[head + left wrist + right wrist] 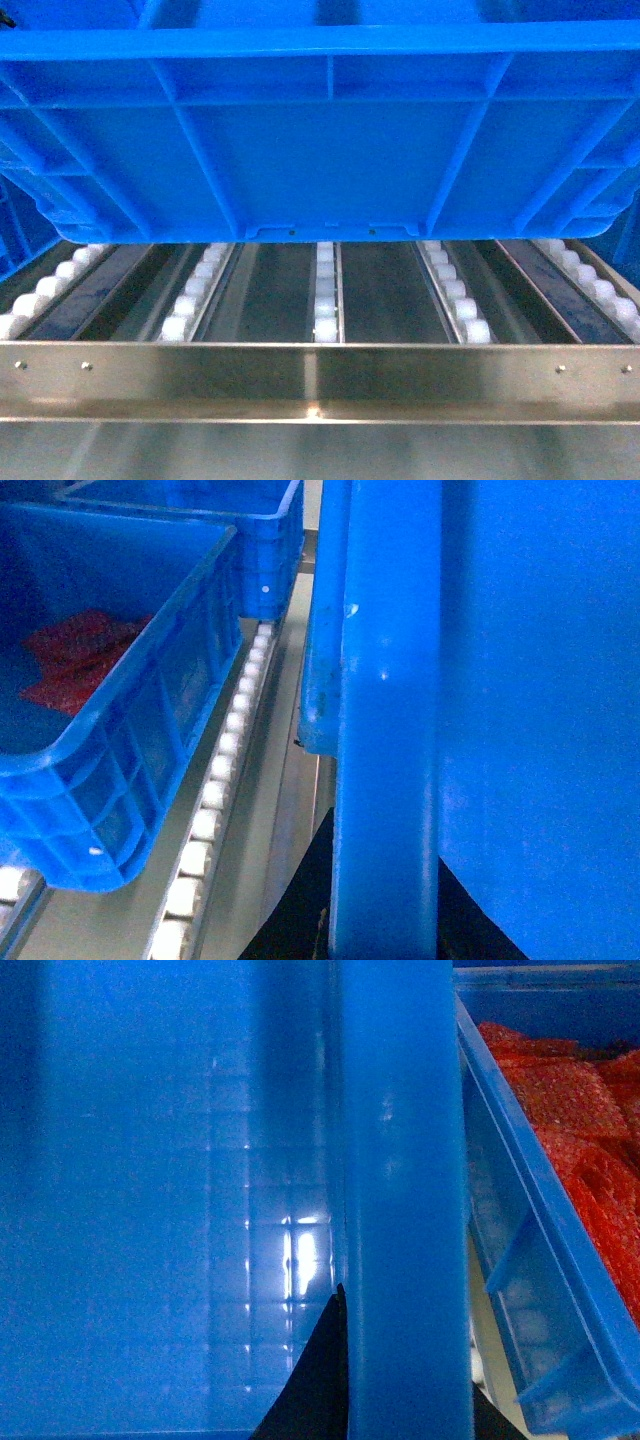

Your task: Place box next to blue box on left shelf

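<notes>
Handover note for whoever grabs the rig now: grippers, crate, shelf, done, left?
Left gripper: shut on the side rim of the crate.
Right gripper: shut on the opposite rim.
Crate: held up between both arms, its front edge above the roller lanes of the shelf, not yet resting on them.
Neighbours: a blue bin sits on the rollers to the left, another with red contents to the right.
Done: lift and approach.
Left: lower onto the rollers between them, release.
</notes>
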Robot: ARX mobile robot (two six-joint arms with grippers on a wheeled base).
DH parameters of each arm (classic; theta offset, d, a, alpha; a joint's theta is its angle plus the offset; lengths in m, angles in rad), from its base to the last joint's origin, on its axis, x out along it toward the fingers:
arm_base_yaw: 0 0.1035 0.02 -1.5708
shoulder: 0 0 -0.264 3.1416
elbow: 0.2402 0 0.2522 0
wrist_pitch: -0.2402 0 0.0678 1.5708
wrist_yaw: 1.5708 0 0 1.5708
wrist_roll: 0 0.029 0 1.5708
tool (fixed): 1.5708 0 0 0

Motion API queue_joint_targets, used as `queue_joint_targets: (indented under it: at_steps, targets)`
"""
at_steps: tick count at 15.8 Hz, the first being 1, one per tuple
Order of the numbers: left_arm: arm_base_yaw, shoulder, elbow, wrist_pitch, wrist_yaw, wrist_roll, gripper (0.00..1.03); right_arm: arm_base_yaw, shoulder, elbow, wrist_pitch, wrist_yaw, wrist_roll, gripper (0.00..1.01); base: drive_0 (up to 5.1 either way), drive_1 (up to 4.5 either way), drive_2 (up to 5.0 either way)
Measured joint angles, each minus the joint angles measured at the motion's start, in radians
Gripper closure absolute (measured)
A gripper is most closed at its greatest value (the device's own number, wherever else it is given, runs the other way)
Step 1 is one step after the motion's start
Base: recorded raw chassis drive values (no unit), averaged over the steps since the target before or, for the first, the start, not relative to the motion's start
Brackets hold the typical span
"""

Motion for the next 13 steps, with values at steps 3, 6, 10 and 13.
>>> queue_joint_targets:
  at_steps: [3, 6, 10, 13]
  targets:
    - [0.0, 0.0, 0.0, -0.001, 0.0, 0.0, 0.95, 0.0, 0.0, 0.0, 0.0, 0.0, 0.0, 0.93, -0.1, 4.28, -4.4]
    - [0.0, 0.002, 0.0, 0.006, 0.0, -0.001, 0.95, 0.0, 0.001, 0.0, 0.006, 0.0, 0.0, 0.93, 0.0, 1.43, -1.5]
    - [0.0, 0.006, 0.0, -0.001, 0.0, 0.0, 0.95, 0.0, 0.005, 0.0, -0.003, 0.0, 0.0, 0.93, 0.0, 0.0, 0.0]
    - [0.0, 0.006, 0.0, -0.001, 0.0, 0.0, 0.95, 0.0, 0.004, 0.0, -0.001, 0.0, 0.0, 0.93, 0.0, 0.0, 0.0]
